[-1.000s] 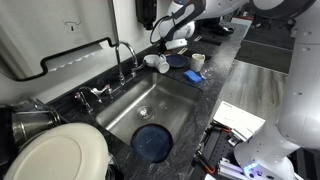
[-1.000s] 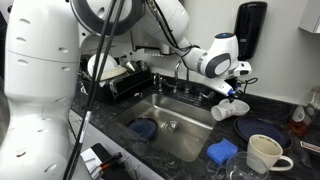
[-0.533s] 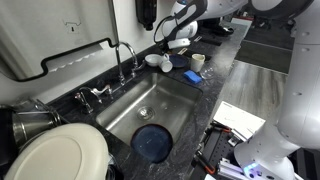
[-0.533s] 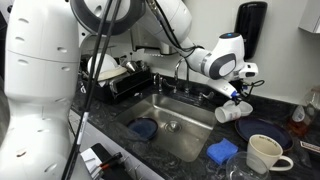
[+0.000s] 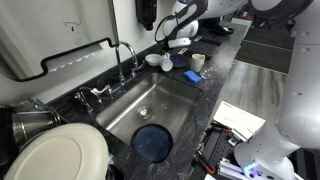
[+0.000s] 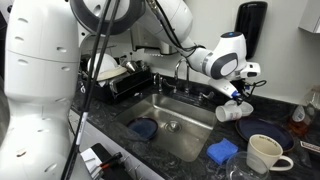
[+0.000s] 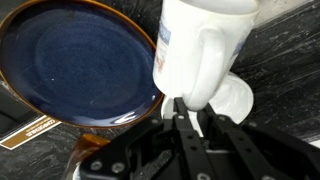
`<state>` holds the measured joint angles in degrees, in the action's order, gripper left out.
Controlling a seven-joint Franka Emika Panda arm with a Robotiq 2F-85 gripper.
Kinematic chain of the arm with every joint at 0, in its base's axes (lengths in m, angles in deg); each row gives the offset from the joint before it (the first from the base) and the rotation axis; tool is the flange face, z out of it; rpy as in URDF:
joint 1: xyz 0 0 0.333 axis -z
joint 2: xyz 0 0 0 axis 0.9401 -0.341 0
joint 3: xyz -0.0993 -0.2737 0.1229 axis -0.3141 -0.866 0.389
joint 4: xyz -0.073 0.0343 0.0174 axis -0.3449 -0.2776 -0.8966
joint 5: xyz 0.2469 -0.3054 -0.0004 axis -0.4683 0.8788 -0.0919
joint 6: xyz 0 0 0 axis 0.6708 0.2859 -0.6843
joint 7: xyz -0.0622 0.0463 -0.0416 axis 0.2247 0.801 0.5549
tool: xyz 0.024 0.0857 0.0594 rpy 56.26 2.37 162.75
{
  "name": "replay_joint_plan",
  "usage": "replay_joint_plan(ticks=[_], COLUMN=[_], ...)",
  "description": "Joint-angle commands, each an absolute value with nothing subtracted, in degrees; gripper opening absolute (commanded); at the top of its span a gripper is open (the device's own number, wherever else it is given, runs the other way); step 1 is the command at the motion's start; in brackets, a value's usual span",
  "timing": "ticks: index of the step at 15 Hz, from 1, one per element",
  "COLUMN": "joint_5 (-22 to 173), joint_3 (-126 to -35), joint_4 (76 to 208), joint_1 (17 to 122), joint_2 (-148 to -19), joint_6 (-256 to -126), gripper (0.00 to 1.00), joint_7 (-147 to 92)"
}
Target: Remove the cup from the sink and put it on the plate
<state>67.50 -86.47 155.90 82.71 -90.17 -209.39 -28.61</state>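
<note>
A: Where do the sink [image 6: 190, 120] and the plate [image 7: 80, 65] lie from the gripper [image 7: 195, 112]?
B: The sink lies well apart. In the wrist view the plate is just left of the fingers [image 7: 180, 115].
A: And the cup [image 7: 200, 50]?
B: It is out of the sink, its handle pinched between the fingers, and its body runs straight ahead of them at the plate's edge.

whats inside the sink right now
A dark blue round dish rests over the rim at one corner of the sink. The cup is outside it. Whatever is under the dish is covered.
</note>
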Motion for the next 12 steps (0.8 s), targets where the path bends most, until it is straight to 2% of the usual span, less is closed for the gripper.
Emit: replay_joint_plan(ticks=[1, 6, 12], joint_5=[68.06, 68.34, 70.08], joint_3=[-87.54, -89.55, -93.06], joint_4=[152.3, 145.45, 135.5], joint_1=[82.98, 83.15, 82.63], joint_2=[-91.07, -93.61, -103.3], joint_6=[-206.75, -201.38, -201.53], gripper=[0.04, 0.04, 0.04], joint_7=[-27.29, -23.64, -15.18])
